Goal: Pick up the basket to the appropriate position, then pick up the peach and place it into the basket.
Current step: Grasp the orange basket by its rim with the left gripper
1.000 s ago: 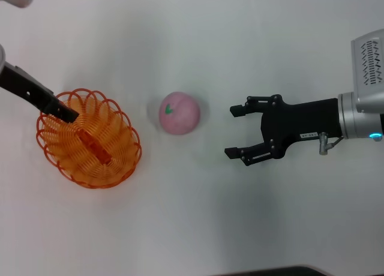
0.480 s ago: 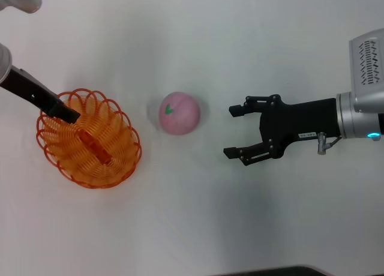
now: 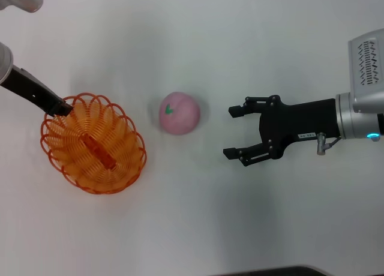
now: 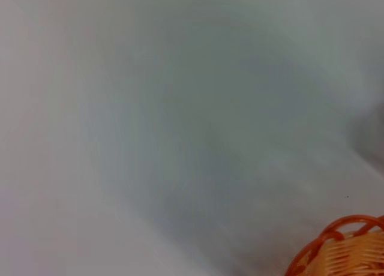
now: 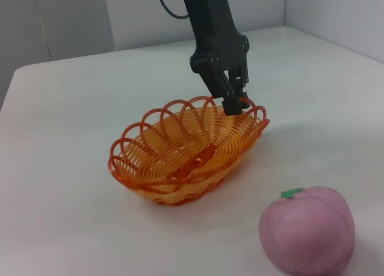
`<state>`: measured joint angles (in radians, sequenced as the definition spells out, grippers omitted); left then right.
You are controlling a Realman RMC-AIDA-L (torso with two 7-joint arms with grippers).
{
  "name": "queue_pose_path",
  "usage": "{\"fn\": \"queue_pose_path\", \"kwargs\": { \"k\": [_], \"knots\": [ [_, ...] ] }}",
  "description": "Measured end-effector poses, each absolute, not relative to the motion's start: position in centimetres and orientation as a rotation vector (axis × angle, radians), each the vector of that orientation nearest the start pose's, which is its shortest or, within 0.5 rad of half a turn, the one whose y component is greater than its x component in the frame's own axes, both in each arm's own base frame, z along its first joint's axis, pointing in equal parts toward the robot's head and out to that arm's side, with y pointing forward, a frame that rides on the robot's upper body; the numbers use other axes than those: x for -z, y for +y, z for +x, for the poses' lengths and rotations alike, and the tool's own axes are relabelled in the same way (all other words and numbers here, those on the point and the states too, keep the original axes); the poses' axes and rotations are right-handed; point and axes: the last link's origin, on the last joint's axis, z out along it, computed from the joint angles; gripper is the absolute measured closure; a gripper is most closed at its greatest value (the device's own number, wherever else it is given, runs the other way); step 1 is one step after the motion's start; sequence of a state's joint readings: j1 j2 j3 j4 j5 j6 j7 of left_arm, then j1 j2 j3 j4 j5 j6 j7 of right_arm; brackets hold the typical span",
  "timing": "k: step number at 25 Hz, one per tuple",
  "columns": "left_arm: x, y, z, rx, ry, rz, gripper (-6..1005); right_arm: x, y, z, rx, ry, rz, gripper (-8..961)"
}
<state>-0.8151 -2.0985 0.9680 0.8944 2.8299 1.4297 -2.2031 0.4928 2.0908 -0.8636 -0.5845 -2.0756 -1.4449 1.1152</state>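
The oval orange basket (image 3: 137,159) sits flat on the white table at the left; it also shows in the right wrist view (image 5: 127,145) and at the edge of the left wrist view (image 4: 313,251). My left gripper (image 3: 62,108) is at the basket's far left rim and is still closing on a rim loop, as the right wrist view (image 5: 233,105) shows. The pink peach (image 3: 179,113) with its green leaf mark lies on the table between basket and right gripper, close in the right wrist view (image 5: 309,229). My right gripper (image 3: 231,131) is open and empty, a short way right of the peach, pointing at it.
The white table (image 3: 198,216) stretches around the objects, with nothing else on it. A dark edge shows along the table's front (image 3: 282,270).
The basket has settled flat and shifted slightly right and forward. My left gripper tip has moved from inside the basket to its rim. The right gripper and peach have not moved.
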Motion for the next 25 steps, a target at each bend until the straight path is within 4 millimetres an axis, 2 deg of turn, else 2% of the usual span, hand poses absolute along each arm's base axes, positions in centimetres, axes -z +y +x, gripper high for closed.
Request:
{"fn": "queue_pose_path", "kwargs": {
  "k": [2, 8, 16, 21, 25],
  "knots": [
    [-0.1, 39.5, -23.1, -0.572, -0.911, -2.597, 748, 4.4, 30.4, 28.5, -0.409, 0.329, -2.900, 9],
    [0.0, 39.3, -23.0, -0.573, -0.936, -2.596, 921, 4.4, 30.5, 28.5, -0.409, 0.328, -2.900, 9],
    [-0.5, 39.3, -22.4, -0.552, -1.095, -2.547, 922, 4.4, 30.5, 28.5, -0.410, 0.328, -2.899, 9],
    [-1.7, 38.9, -22.1, -0.491, -1.365, -2.506, 923, 4.2, 30.5, 28.5, -0.409, 0.327, -2.894, 9],
    [-2.9, 38.7, -22.1, -0.347, -1.623, -2.468, 946, 3.7, 30.5, 29.0, -0.412, 0.347, -2.867, 9]
  ]
}}
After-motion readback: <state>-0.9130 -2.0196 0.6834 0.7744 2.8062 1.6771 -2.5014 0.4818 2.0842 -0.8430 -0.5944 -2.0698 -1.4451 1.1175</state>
